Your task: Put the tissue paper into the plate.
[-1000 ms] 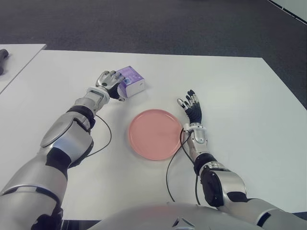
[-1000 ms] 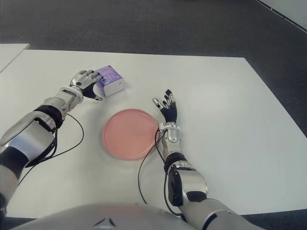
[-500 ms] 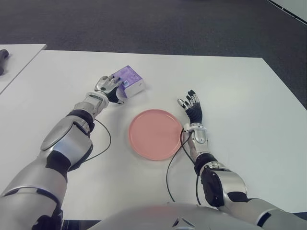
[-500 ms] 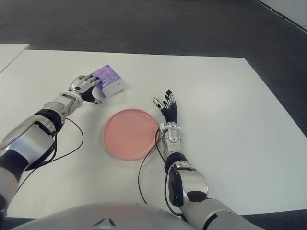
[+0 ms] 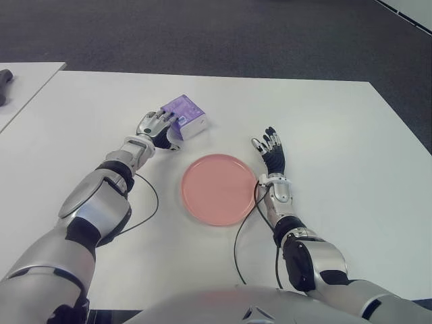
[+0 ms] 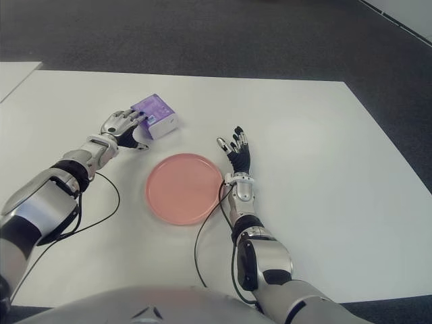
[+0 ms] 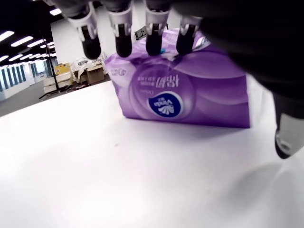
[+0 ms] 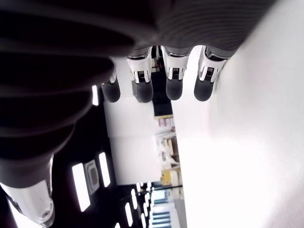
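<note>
A purple tissue pack (image 5: 187,116) lies on the white table (image 5: 324,135), behind and to the left of the empty pink plate (image 5: 219,190). My left hand (image 5: 162,128) is at the pack's left side. In the left wrist view the pack (image 7: 190,95) sits flat on the table, with the fingertips (image 7: 154,45) spread along its top edge and the thumb held off to one side. Nothing is gripped. My right hand (image 5: 270,147) shows just right of the plate, fingers straight and holding nothing.
Black cables run from both wrists across the table (image 5: 145,202) (image 5: 239,243). A second white table (image 5: 20,88) with a dark object (image 5: 3,84) stands at the far left. Dark carpet lies beyond the table's far edge.
My left hand has moved down a little beside the pack. The pack has shifted slightly to the right. The right hand has not moved.
</note>
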{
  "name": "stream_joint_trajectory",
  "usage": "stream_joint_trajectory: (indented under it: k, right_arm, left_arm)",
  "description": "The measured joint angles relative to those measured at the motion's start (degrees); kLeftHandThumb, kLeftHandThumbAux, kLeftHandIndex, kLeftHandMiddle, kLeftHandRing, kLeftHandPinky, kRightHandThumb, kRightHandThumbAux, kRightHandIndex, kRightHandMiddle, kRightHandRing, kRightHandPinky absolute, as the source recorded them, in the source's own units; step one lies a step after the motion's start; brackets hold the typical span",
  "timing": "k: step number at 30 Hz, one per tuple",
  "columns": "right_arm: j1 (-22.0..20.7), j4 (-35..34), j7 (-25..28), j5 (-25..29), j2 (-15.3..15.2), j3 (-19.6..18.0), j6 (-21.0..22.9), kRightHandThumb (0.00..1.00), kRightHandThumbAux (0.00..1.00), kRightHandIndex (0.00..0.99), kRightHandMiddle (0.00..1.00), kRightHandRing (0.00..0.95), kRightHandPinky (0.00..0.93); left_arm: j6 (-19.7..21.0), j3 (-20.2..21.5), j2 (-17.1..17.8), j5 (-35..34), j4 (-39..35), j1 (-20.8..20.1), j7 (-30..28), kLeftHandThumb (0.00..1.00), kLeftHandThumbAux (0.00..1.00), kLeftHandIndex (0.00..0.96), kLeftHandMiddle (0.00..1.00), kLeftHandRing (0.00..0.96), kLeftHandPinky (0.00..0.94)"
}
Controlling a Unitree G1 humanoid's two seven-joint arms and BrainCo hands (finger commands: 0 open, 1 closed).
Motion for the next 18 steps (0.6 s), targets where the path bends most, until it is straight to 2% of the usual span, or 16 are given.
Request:
stream_joint_trajectory:
  k: [11, 18]
  right_arm:
    - [0.3, -0.2, 1.5, 0.6, 0.3, -0.7, -0.6, 0.132, 0.683, 0.035, 0.046, 0.031, 0.057]
    - [0.4, -0.2, 3.0, 0.8, 0.3, -0.9, -0.7, 0.117, 0.66, 0.036, 0.053, 0.036, 0.082]
  left_arm:
    - [-6.2, 1.6, 1.9, -3.1, -2.3, 0.3, -6.1, 0.0, 0.487, 0.153, 0.092, 0.072, 0.111]
    - [-10.7, 0.5, 4.4, -3.1, -5.5, 2.3, -7.1, 0.0, 0.487, 0.11, 0.078, 0.065, 0.096]
